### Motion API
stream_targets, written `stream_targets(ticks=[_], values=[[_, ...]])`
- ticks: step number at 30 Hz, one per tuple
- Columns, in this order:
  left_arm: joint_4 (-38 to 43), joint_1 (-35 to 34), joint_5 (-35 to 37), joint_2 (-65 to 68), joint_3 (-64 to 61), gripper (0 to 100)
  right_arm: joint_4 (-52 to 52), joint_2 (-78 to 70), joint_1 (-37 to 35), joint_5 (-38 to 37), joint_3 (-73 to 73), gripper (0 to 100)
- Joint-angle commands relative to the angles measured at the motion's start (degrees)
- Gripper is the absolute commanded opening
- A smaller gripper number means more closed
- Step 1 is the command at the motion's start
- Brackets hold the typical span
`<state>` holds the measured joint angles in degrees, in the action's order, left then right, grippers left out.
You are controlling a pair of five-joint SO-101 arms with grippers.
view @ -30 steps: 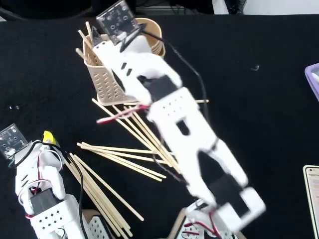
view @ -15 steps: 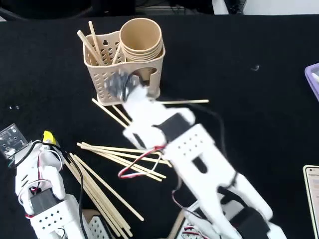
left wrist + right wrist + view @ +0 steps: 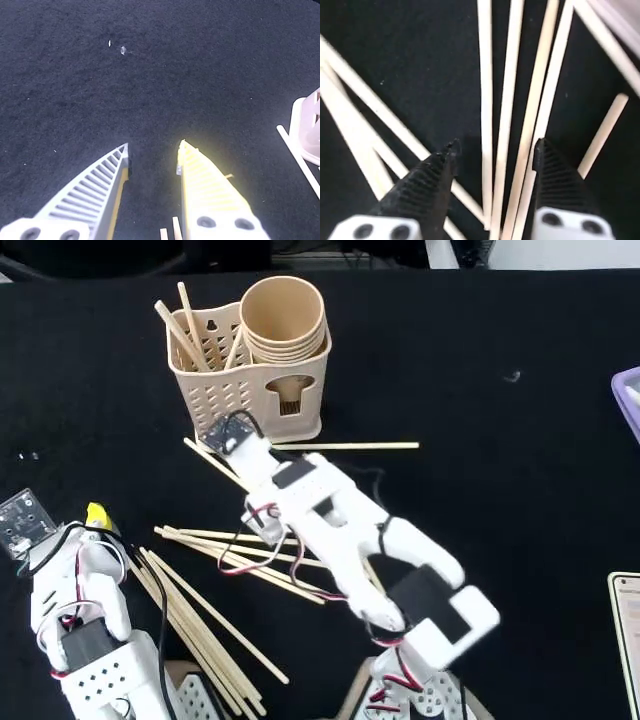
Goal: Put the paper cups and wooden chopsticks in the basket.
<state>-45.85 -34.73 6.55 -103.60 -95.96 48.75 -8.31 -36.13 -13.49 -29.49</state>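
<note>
Chopsticks (image 3: 484,75) were spotted loose on the table (image 3: 520,490) just beside the basket (image 3: 235,400), several bracketed by the right gripper (image 3: 496,145), fingers spread and empty, their long axis aligned with those fingers. The left gripper (image 3: 152,150), likewise parted and empty, was placed farther off.

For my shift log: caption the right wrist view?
Open right gripper poised over loose wooden chopsticks on the black table.
</note>
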Motion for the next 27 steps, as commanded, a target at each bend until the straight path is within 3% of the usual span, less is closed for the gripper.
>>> stream_targets(ticks=[1,2,13,21,27], values=[[1.32,0.13,-0.53,-0.88,-0.48,17,2.46,-1.45,0.18,-0.62,3.30,8.0],[1.32,0.13,-0.53,-0.88,-0.48,17,3.16,-1.10,0.18,-0.62,3.38,1.1],[1.32,0.13,-0.53,-0.88,-0.48,17,12.57,10.77,0.26,-0.62,3.03,1.0],[1.32,0.13,-0.53,-0.88,-0.48,17,2.20,8.40,0.00,-0.53,-1.71,1.3],[1.32,0.13,-0.53,-0.88,-0.48,17,-2.20,3.47,0.00,-0.53,-1.80,16.0]])
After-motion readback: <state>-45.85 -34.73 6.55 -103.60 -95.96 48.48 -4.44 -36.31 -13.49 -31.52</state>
